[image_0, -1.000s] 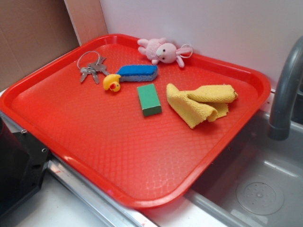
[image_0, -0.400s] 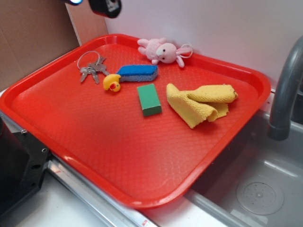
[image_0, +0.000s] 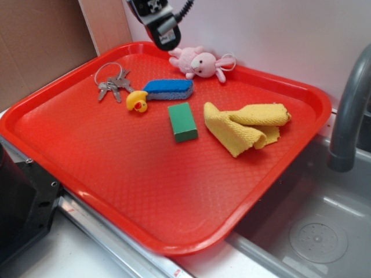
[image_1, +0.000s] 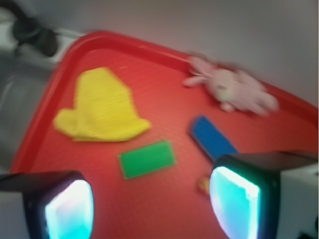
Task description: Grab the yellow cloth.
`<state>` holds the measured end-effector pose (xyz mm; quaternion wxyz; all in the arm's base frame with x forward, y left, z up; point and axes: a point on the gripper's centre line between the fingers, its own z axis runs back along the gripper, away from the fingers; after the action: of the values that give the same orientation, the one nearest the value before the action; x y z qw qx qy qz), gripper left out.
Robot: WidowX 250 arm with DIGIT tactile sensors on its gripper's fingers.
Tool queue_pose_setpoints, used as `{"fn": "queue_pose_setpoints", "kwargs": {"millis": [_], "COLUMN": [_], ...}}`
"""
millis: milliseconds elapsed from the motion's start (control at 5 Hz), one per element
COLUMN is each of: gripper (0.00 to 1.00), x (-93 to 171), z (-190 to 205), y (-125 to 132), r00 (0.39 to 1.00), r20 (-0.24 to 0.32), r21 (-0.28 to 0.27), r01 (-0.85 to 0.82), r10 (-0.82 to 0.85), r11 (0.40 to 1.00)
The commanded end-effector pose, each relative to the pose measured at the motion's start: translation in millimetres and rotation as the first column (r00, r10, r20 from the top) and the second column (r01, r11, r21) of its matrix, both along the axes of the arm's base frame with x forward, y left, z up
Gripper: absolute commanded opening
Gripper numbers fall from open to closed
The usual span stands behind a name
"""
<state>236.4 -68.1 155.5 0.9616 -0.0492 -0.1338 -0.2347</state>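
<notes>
The yellow cloth [image_0: 246, 128] lies crumpled on the right part of the red tray [image_0: 116, 174]; in the wrist view the yellow cloth [image_1: 99, 107] sits at upper left. My gripper [image_0: 164, 37] hangs high above the tray's back edge, left of the pink bunny and well away from the cloth. In the wrist view the gripper [image_1: 152, 204] is open, its two pads wide apart with nothing between them.
On the tray lie a green sponge block [image_0: 182, 121], a blue sponge [image_0: 169, 88], a small yellow duck [image_0: 137, 102], keys [image_0: 113, 83] and a pink plush bunny [image_0: 199, 62]. A grey faucet [image_0: 348, 116] and sink [image_0: 313, 231] stand at the right.
My gripper has come into the exterior view from the top left and moved right and down toward the tray's back edge. The objects on the tray have not moved.
</notes>
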Motion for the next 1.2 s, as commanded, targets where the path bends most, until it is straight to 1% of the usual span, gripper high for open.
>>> {"fn": "queue_pose_setpoints", "kwargs": {"millis": [0, 200, 400, 600, 800, 1000], "gripper": [1.0, 1.0, 1.0, 1.0, 1.0, 1.0], "x": [-33, -37, 13, 36, 59, 69], "z": [4, -12, -56, -78, -99, -117], "y": [-48, -57, -69, -70, -68, -69], "r00": [0.957, 0.967, 0.967, 0.97, 0.966, 0.962], "r20": [0.096, 0.071, 0.058, 0.032, 0.002, -0.058], "r21": [0.07, 0.155, 0.189, 0.231, 0.223, 0.242], "r01": [0.269, 0.23, 0.234, 0.226, 0.25, 0.274], "r10": [-0.275, -0.243, -0.249, -0.239, -0.257, -0.268], "r11": [0.961, 0.961, 0.954, 0.946, 0.942, 0.931]}}
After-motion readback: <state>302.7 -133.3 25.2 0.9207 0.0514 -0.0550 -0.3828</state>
